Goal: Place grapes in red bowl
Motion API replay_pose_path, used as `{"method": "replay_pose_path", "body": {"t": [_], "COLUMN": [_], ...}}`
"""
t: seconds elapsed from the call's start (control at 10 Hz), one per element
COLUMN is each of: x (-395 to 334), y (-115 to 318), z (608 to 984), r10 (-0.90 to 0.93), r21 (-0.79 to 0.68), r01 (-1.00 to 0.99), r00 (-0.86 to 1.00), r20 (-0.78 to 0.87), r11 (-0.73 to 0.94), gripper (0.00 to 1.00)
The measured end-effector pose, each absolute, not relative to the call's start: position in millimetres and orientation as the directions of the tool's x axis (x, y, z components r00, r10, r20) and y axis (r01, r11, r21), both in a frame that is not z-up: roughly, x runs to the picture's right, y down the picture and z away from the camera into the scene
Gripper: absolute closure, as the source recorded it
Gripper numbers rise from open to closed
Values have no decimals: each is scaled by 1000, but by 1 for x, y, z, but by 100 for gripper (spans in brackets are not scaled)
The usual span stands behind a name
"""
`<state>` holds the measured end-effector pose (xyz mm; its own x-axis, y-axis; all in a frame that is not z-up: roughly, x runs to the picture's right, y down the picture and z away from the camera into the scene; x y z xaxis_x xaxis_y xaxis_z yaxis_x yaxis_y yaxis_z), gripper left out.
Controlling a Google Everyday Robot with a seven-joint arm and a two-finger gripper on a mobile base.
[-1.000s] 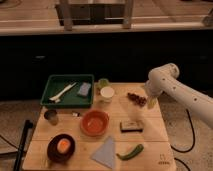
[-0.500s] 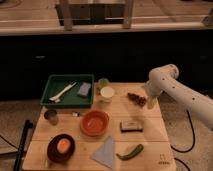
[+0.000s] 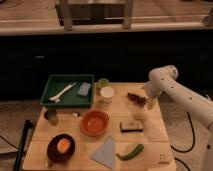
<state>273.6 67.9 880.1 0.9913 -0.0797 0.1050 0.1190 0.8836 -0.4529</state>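
The grapes (image 3: 135,97), a small dark reddish-brown bunch, lie on the wooden table (image 3: 150,137) near its far right side. The gripper (image 3: 148,100) sits at the end of the white arm, just right of the grapes and close to them. The red bowl (image 3: 94,123), round, shallow and orange-red, stands near the middle of the table, left of and nearer than the grapes. It looks empty.
A green tray (image 3: 68,91) with a white utensil and a sponge is at the back left. A white cup (image 3: 107,93), a green item (image 3: 103,82), a dark bowl with an orange item (image 3: 61,147), a metal cup (image 3: 50,116), a blue-grey cloth (image 3: 104,152), a curved green vegetable (image 3: 130,151) and a dark block (image 3: 131,126) also stand on the table.
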Motion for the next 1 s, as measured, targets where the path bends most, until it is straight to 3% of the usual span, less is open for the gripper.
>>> {"method": "replay_pose_path", "body": {"t": [1.0], "x": [282], "y": [82], "z": [912], "r10": [-45], "r21": [-496], "r01": [87], "r00": [994], "r20": [96], "r11": [864], "gripper": [20]}}
